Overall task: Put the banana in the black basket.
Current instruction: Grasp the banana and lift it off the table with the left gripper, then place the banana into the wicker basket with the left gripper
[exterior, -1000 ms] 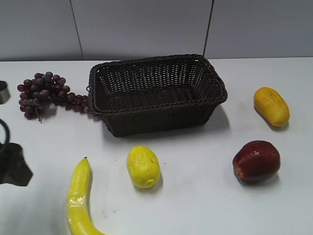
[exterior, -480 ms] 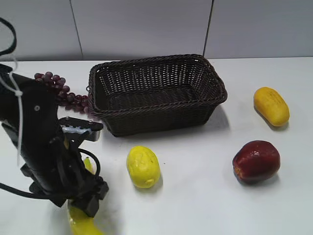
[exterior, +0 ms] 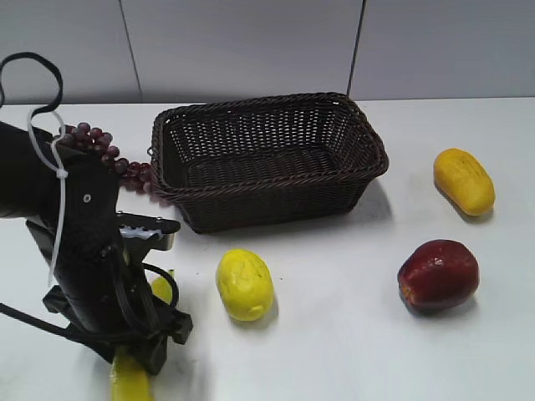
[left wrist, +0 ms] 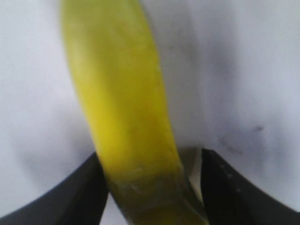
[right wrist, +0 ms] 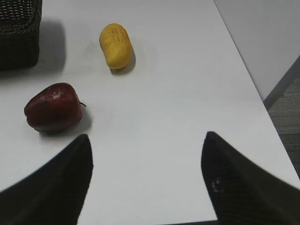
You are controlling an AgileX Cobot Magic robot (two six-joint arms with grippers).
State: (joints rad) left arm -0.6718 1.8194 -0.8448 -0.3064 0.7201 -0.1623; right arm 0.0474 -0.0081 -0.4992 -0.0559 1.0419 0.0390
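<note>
The banana (exterior: 128, 382) lies on the white table at the front left, mostly hidden under my left arm. In the left wrist view the banana (left wrist: 119, 93) runs up from between the jaws. My left gripper (exterior: 144, 349) (left wrist: 150, 161) is open around the banana; the left jaw is against it and a gap shows at the right jaw. The black basket (exterior: 267, 107) stands empty at the back middle, and its corner shows in the right wrist view (right wrist: 18, 33). My right gripper (right wrist: 146, 140) is open and empty above bare table, out of the exterior view.
A lemon (exterior: 244, 284) lies just right of my left arm. Purple grapes (exterior: 92, 150) lie left of the basket. A red apple (exterior: 438, 274) (right wrist: 52, 107) and a mango (exterior: 464, 180) (right wrist: 116, 45) lie at the right. The table's right edge (right wrist: 262, 108) is near.
My left arm came in from the left and settled over the banana, covering most of it. In the last half second it shifted slightly to the right. The banana has turned, its top end shifting right; the other fruits have not moved.
</note>
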